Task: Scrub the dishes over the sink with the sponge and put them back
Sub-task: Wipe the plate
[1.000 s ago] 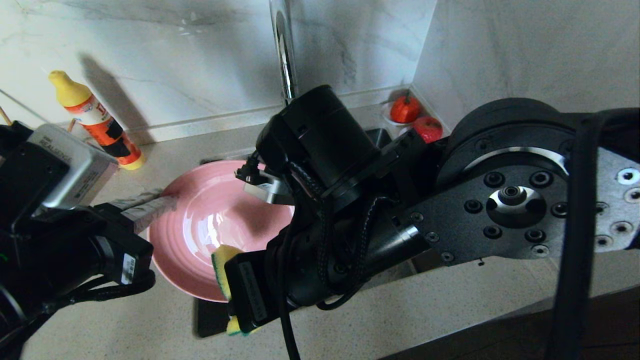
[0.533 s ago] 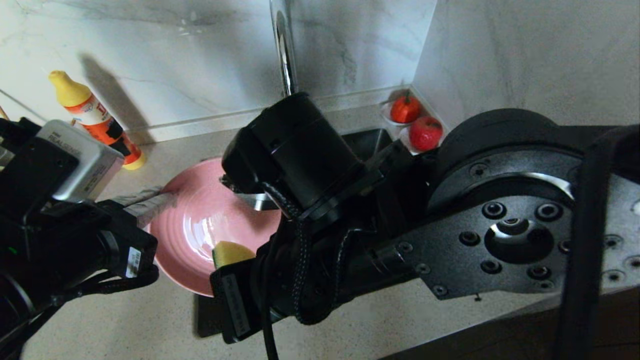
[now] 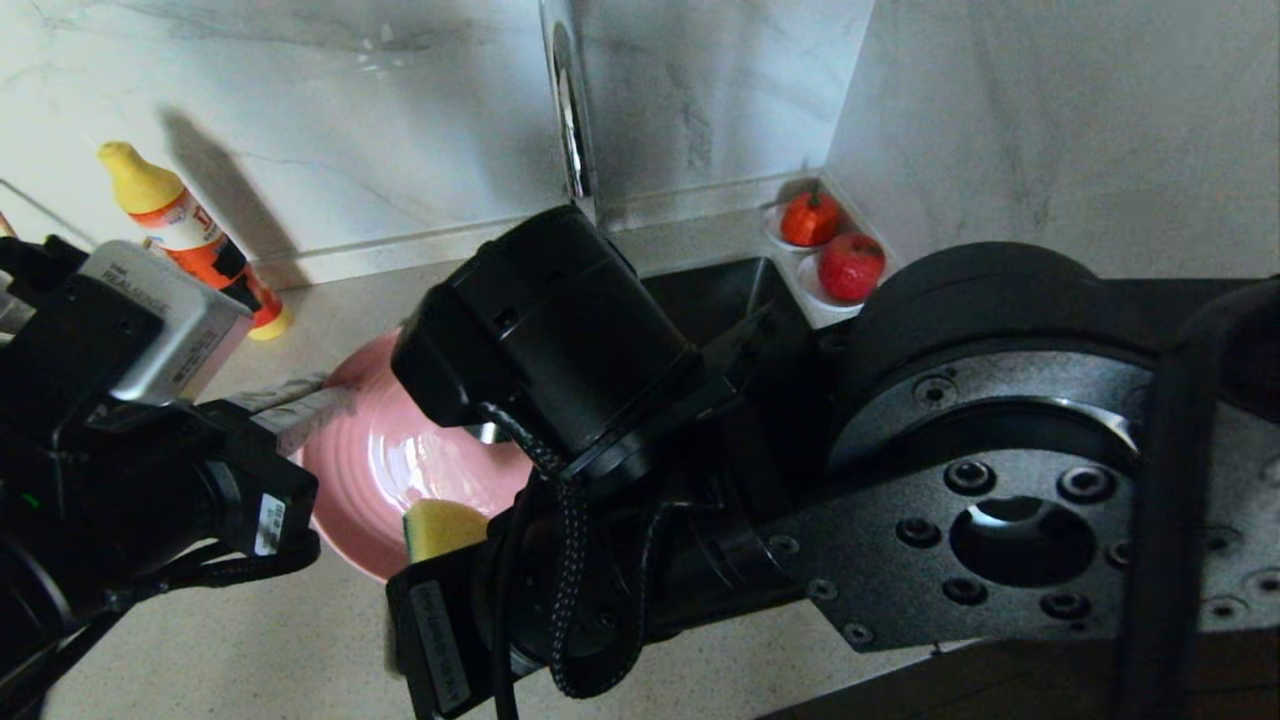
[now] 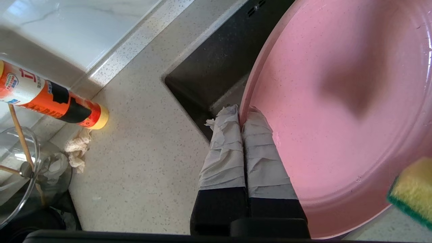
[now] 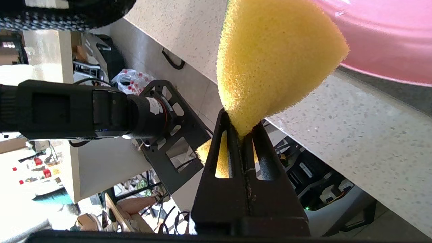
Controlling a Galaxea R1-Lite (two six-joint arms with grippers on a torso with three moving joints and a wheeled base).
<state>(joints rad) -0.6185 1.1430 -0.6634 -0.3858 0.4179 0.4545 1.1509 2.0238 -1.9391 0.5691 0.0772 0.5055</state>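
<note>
Here the left gripper [image 4: 241,116] is clamped on the rim of the pink plate [image 4: 337,101], its two cloth-wrapped fingers [image 4: 224,152] pressed together with the plate's edge pinched between them. In the head view that gripper [image 3: 335,405] sits at the left middle of the frame and the plate [image 3: 375,470] spreads just right of it, tilted, with most of its far side hidden behind the right arm. The plate hangs over the sink [image 4: 209,67], whose dark basin shows at the upper centre of the left wrist view.

The right gripper [image 5: 244,130] is closed tight on the yellow sponge [image 5: 273,64], squeezing one end flat so the rest bulges out like a fan. In the head view the sponge [image 3: 440,525] appears at the lower centre, touching the plate's lower rim. In the left wrist view it [image 4: 413,192] pokes in at the lower right, its green scouring layer along the lower edge, lying against the plate's rim.

A tall chrome tap [image 3: 570,110] rises at the top centre of the head view. An orange and yellow bottle [image 3: 190,240] stands at the upper left on the speckled countertop [image 3: 250,640], and two red fruits on white saucers [image 3: 830,250] sit at the upper right, beside the sink's corner. A clear glass bowl [image 4: 20,175] with thin wooden chopsticks [image 4: 20,135] standing in it occupies the lower left of the left wrist view.
</note>
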